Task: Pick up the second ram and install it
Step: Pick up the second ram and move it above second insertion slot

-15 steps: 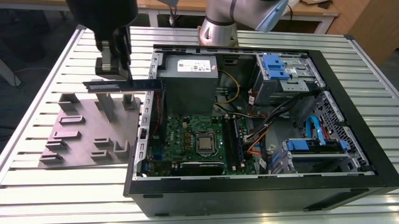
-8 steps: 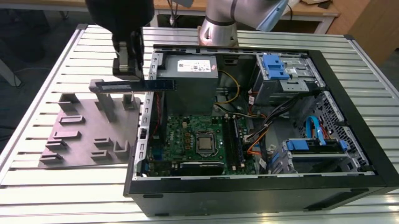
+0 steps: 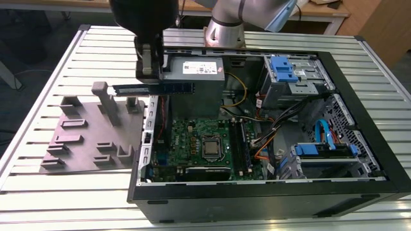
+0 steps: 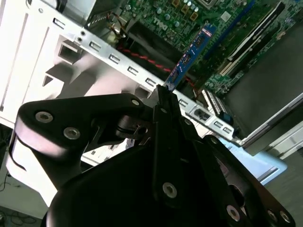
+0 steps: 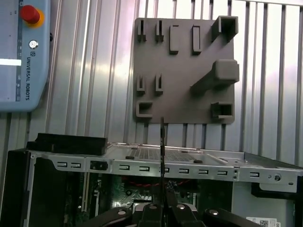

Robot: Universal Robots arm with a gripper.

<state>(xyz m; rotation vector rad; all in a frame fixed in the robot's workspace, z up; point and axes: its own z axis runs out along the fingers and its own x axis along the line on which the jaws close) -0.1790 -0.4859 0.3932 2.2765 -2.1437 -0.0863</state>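
The second ram (image 3: 154, 88) is a slim dark blue-green stick held level in the air, over the left wall of the open computer case (image 3: 359, 96). My gripper (image 3: 149, 78) comes down from above and is shut on it near its middle. In the second wrist view the stick (image 4: 191, 56) juts out from between the fingers (image 4: 163, 97) toward the green motherboard (image 4: 165, 12). The first wrist view shows it edge-on as a thin dark line (image 5: 162, 142) above the gripper (image 5: 162, 208). The long black slots (image 3: 241, 144) lie on the motherboard (image 3: 192, 132), beside the processor.
A grey holder plate (image 3: 83, 139) with raised posts lies on the slatted table at the exterior view's left of the case. The grey power supply (image 3: 199, 72) sits at the case's back. Blue drive brackets (image 3: 282, 67) and cables fill its right side. A pendant (image 5: 23, 52) with a red button rests on the table.
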